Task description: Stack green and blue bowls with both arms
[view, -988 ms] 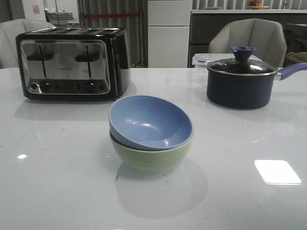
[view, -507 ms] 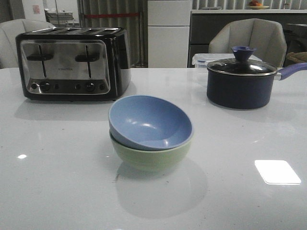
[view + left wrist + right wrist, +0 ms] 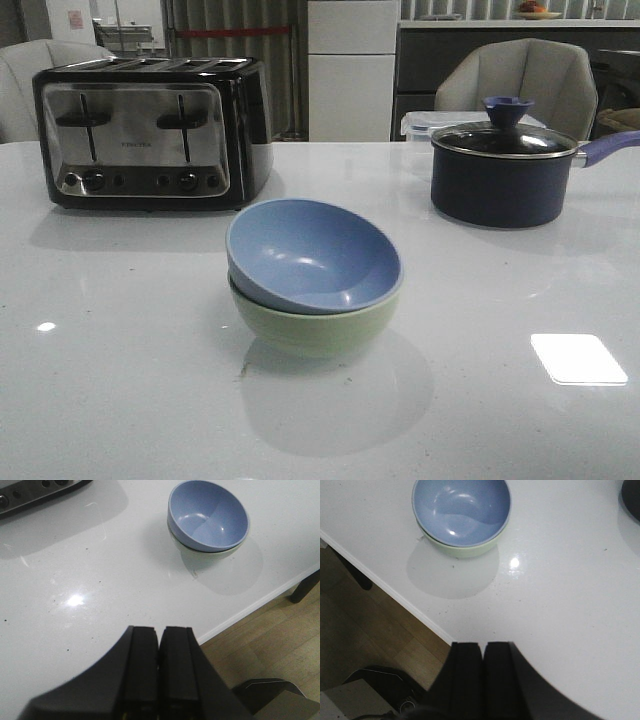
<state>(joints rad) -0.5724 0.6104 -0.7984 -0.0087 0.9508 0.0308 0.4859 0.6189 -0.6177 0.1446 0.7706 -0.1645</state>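
Blue bowl (image 3: 313, 255) sits nested in the green bowl (image 3: 312, 325), tilted: its rim rides higher on the far-left side and dips toward the near right. The green one stands flat on the white table (image 3: 120, 380), roughly mid-table, with only its outer wall showing below the blue rim.

Left gripper (image 3: 159, 667): fingers pressed together, nothing between them, held above the table near its front edge. The stack is well apart from it. Right gripper (image 3: 483, 672): same, pads together and empty, above the table edge, clear of the bowls. Neither arm shows in the front view.

Behind the stack, far left: a black and chrome four-slot toaster (image 3: 150, 130). Far right: a dark navy saucepan (image 3: 505, 175) with a glass lid (image 3: 505, 140), blue knob on top, handle pointing right. A clear plastic container (image 3: 420, 124) is just behind the pan (mostly hidden, contents not readable). Bright rectangular light reflection (image 3: 578, 358) on the tabletop, near right of the bowls. Grey chairs (image 3: 520, 85) are beyond the table's far edge.
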